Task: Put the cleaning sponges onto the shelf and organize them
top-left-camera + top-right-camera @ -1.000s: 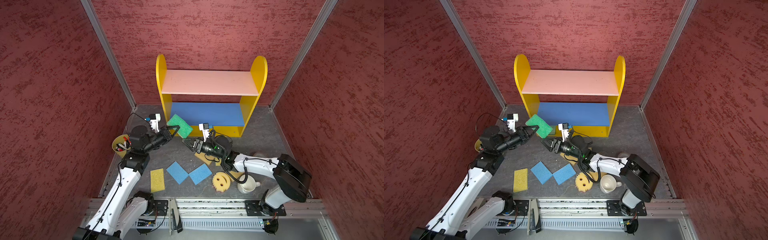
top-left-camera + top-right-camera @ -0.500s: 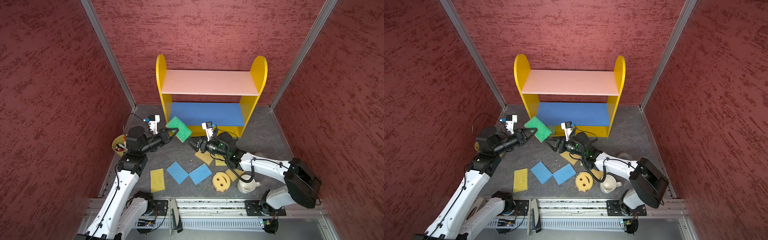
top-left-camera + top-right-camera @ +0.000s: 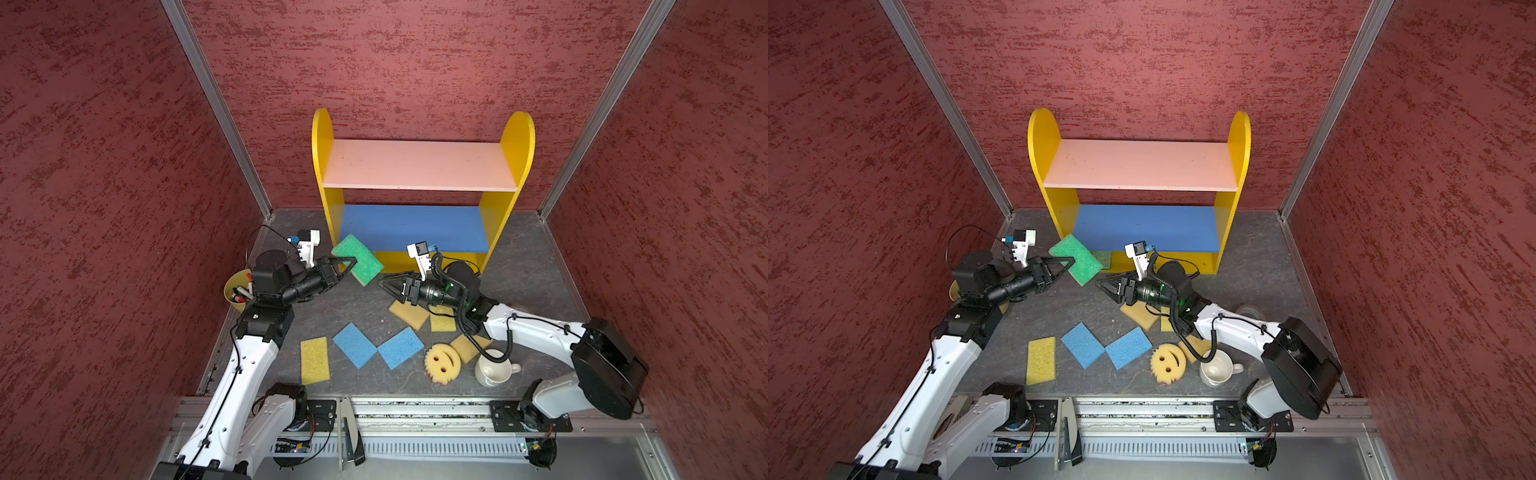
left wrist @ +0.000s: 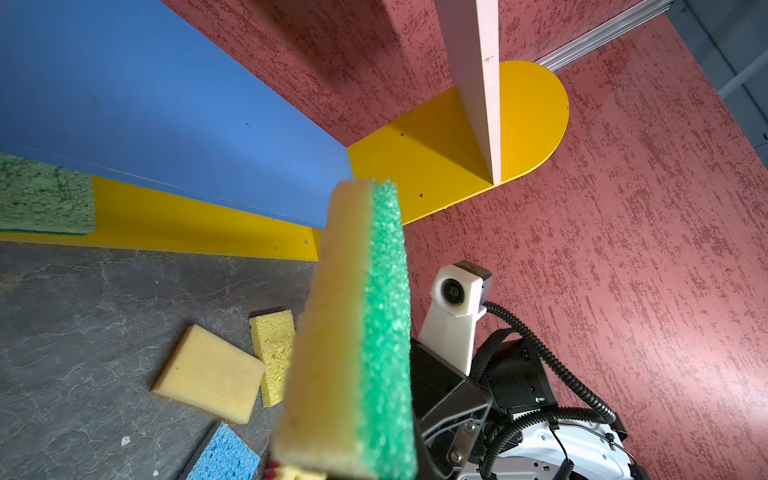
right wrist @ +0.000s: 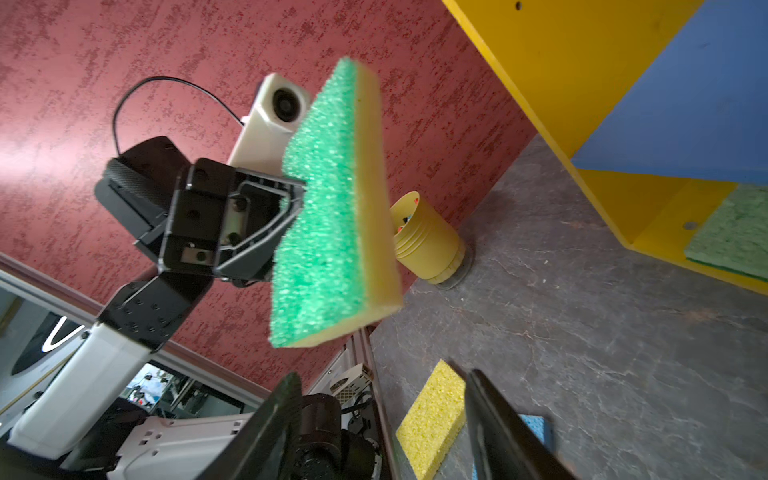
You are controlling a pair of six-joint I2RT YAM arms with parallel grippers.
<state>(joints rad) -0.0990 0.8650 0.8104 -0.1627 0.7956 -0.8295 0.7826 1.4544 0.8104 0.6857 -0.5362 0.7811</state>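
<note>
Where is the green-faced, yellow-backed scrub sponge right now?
The green-faced sponge is held off the floor in the left gripper, left of centre in both top views, just before the left end of the yellow-sided shelf, facing the open right gripper.

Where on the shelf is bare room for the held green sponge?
The pink top board is wholly bare; the visible blue middle board too. The yellow base holds a flat green sponge at its left end. The floor in front is crowded with sponges and a mug.
</note>
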